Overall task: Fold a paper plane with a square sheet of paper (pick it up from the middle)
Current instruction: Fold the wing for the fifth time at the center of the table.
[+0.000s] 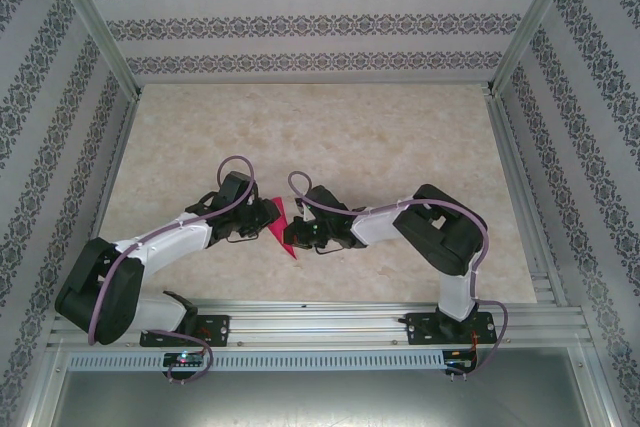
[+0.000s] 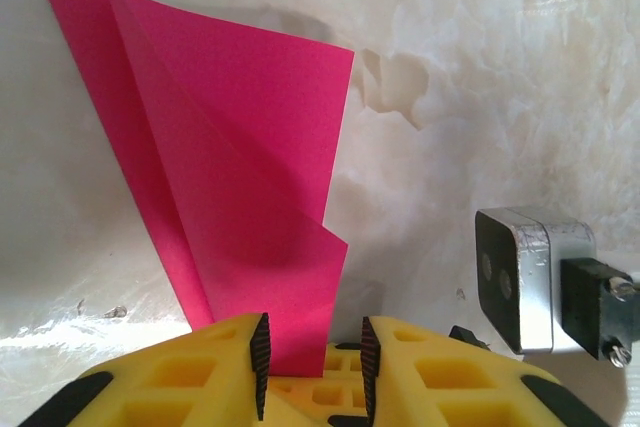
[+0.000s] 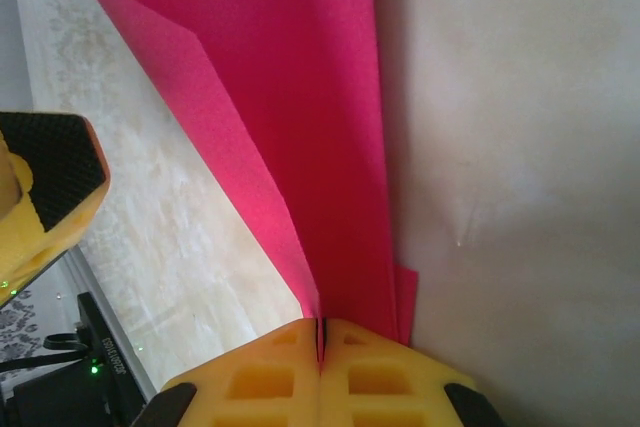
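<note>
The half-folded paper plane (image 1: 285, 234) sits between both claws, toward 6 o'clock of the surface's (image 1: 400, 137) middle in the top view. The right claw (image 3: 322, 332), at the paper's 3 o'clock, is clamped on its folded edge. The left claw (image 2: 312, 347), at 9 o'clock, stands apart astride a flap. The paper looks thin, light, floppy and easily creased, so it is probably best pinched gently on the layered centre crease.

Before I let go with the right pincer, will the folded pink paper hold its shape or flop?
Probably floppy: the pink paper curls between its creases. Likely light, so the right pincer pinching one end carries it. A push would likely crumple it.
</note>
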`<state>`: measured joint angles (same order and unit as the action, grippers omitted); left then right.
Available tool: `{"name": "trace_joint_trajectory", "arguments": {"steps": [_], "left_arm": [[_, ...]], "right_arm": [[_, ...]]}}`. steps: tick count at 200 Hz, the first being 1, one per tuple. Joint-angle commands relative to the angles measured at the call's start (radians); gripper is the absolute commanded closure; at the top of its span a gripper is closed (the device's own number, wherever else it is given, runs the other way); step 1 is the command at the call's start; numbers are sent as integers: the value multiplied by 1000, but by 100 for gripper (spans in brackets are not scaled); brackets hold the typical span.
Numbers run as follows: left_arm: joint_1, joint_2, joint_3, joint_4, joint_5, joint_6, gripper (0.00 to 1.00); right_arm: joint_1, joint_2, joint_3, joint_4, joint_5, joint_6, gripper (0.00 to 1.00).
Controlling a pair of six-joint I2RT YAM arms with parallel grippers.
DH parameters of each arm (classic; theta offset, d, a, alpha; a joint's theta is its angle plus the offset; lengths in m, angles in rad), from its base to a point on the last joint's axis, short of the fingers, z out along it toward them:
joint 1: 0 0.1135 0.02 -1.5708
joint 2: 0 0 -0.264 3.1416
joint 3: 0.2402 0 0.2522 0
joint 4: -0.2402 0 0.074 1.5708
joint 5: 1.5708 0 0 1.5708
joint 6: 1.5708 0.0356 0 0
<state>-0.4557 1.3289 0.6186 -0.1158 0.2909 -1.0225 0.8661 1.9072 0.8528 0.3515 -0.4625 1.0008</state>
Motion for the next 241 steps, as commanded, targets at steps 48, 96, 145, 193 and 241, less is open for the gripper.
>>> {"name": "trace_joint_trajectory", "arguments": {"steps": [48,96,145,193,241], "left_arm": [[14,33,-3,170,60,-8,64],[15,149,6,206,53,3,66],[17,200,9,167,14,28,66],[17,208,8,157,14,30,66],[18,212,25,139,8,43,66]], "right_arm": [[2,49,19,-76,13,25,99],[1,45,22,-85,15,21,96],[2,16,19,-83,17,23,85],[4,-23,-2,-81,26,19,81],[4,-17,-16,-97,42,39,87]]}}
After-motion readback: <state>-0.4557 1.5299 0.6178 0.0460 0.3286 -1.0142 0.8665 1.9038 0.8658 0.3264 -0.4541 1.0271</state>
